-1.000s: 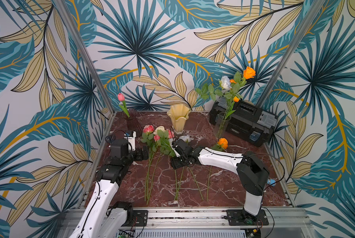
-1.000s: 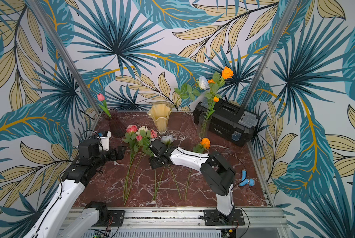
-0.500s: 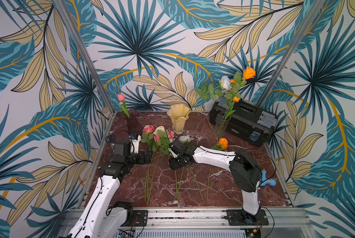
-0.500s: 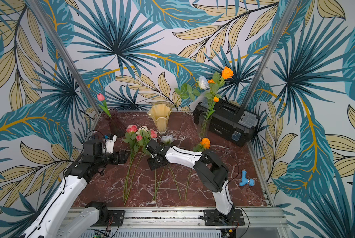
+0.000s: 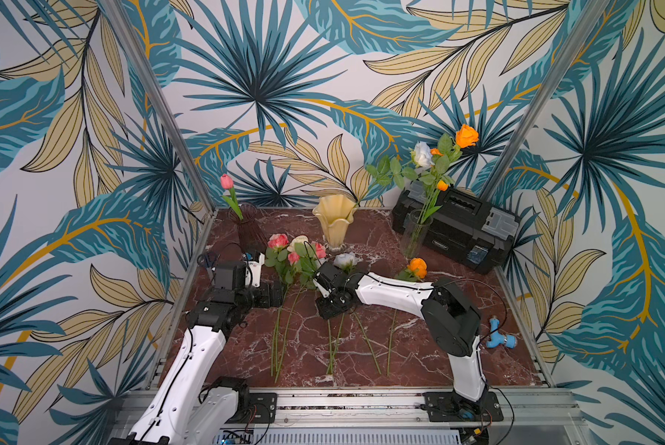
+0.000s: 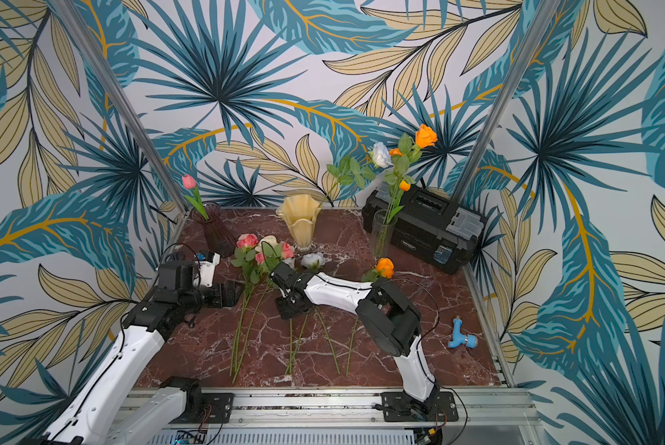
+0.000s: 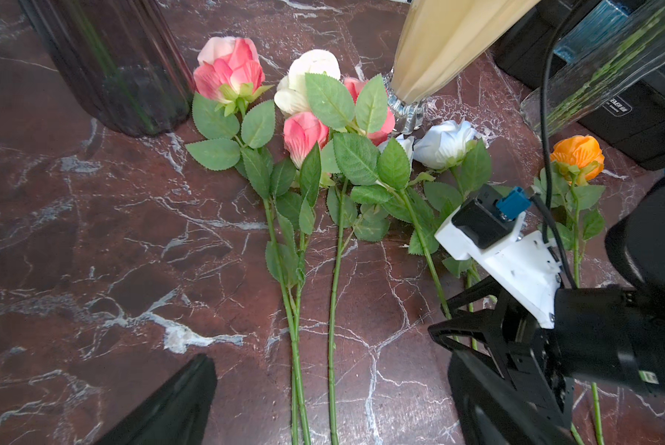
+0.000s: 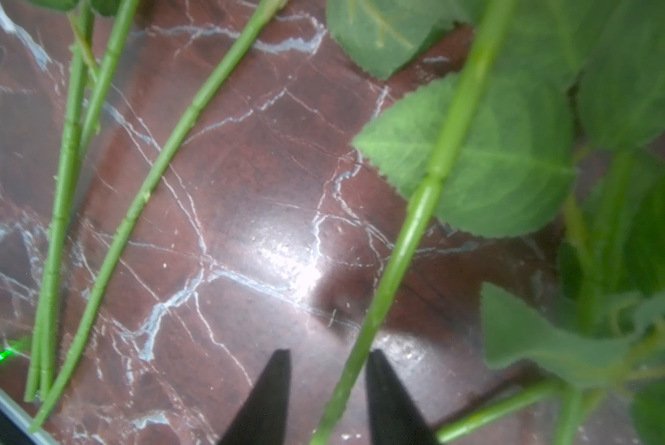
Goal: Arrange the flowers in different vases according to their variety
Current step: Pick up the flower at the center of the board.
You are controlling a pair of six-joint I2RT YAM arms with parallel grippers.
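Near the cream vase [image 5: 335, 223], right gripper [image 8: 328, 352] straddles one stem [image 8: 412, 215], jaws apart.
Pinch that stem alone, clear of leaves [image 8: 508, 173]; left gripper [image 5: 275, 296] hangs wide open.

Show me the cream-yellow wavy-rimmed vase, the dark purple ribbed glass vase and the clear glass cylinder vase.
Cream-yellow wavy-rimmed vase [image 5: 335, 231]: in a top view, mid body.
Dark purple ribbed glass vase [image 7: 111, 69]: left wrist view, ribbed side.
Clear glass cylinder vase [image 5: 415, 242]: in a top view, lower wall.
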